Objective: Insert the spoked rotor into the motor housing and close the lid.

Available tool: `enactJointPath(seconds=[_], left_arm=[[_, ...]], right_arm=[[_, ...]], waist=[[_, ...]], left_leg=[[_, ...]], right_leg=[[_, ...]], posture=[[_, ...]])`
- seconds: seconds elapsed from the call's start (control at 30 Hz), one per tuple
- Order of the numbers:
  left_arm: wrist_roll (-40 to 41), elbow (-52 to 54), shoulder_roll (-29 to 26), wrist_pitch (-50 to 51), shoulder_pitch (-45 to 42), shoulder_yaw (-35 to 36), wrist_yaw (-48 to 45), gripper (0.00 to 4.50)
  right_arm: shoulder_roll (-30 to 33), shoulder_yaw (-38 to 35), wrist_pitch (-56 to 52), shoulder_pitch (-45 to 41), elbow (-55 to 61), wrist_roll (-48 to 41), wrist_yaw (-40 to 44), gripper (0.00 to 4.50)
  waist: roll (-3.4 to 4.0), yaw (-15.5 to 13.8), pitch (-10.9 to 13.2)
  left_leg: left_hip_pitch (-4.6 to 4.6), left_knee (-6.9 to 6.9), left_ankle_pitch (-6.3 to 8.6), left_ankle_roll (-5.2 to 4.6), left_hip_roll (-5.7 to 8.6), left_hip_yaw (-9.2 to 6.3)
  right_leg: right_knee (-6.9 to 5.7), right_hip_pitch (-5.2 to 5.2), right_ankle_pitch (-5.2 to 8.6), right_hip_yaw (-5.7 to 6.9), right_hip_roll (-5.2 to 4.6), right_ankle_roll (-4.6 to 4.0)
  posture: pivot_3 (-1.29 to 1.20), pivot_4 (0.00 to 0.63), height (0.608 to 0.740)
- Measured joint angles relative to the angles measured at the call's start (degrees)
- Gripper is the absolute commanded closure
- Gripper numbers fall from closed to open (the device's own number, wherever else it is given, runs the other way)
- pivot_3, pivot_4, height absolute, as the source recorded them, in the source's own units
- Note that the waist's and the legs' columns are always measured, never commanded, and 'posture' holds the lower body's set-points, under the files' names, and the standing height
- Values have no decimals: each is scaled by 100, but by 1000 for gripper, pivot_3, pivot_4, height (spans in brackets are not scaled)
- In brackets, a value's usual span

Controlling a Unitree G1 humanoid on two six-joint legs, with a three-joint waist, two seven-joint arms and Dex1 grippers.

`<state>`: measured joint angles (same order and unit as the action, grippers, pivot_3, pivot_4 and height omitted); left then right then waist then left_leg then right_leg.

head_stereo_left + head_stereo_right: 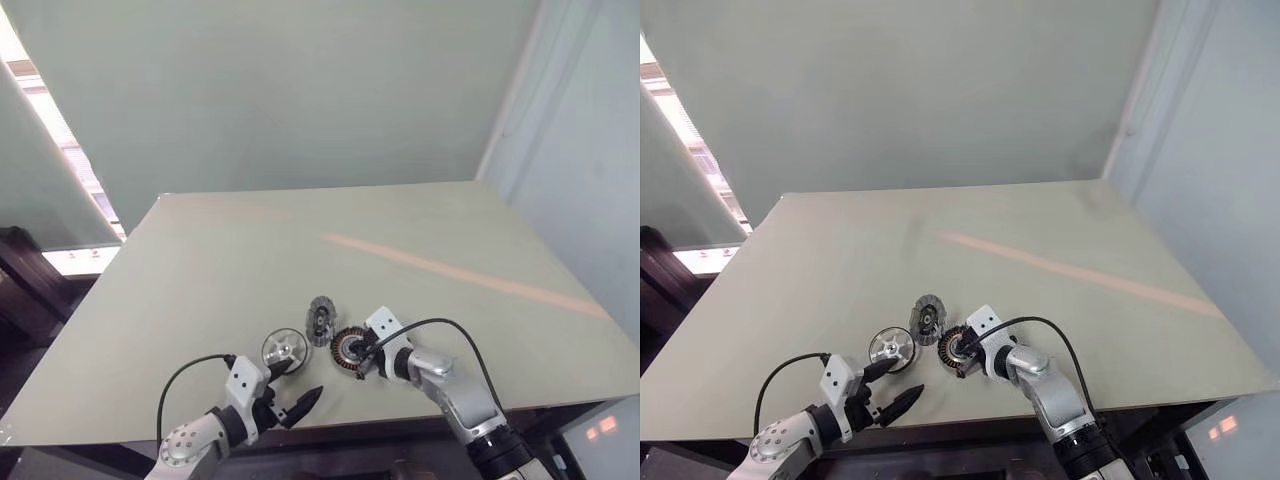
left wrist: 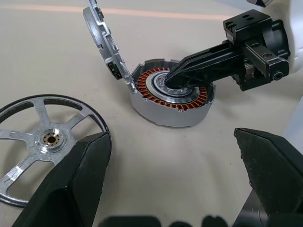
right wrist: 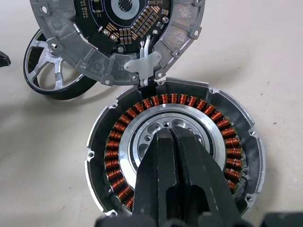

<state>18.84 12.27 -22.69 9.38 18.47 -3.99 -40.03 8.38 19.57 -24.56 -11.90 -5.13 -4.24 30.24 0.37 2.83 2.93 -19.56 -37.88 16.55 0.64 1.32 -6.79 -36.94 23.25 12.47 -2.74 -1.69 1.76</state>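
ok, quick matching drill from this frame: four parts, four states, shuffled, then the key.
Parts:
1. spoked rotor
2. motor housing
3. lid
4. left gripper

States:
A. swung up on its hinge, propped open
B. jaws spread wide, holding nothing
C. flat on the table, outside the housing
D. copper windings exposed, right gripper tips shut at its centre

Pairs: 1-C, 2-D, 3-A, 4-B
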Motion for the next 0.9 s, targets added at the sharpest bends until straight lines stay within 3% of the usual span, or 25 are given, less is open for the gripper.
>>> enactJointPath(seconds=[0.53, 0.67, 0.9], left_arm=[[17, 0, -2, 7, 118, 44, -5, 0], [18, 0, -5, 11, 150, 89, -5, 0], [26, 0, -3, 19, 166, 99, -4, 0]], right_arm=[[13, -99, 28, 6, 507, -32, -14, 4457], [94, -114, -129, -34, 647, -41, 40, 3589], [222, -108, -298, -36, 785, -130, 213, 1106]], waist=[[0, 0, 0], [0, -1, 0], [0, -1, 0]], left_leg=[[-1, 1, 0, 0, 0, 0], [-1, 0, 0, 0, 1, 0], [-1, 0, 0, 0, 0, 0]], right_leg=[[0, 1, 0, 0, 0, 0], [0, 1, 0, 0, -1, 0], [0, 1, 0, 0, -1, 0]], posture=[[0, 0, 740], [0, 0, 740], [0, 0, 740]])
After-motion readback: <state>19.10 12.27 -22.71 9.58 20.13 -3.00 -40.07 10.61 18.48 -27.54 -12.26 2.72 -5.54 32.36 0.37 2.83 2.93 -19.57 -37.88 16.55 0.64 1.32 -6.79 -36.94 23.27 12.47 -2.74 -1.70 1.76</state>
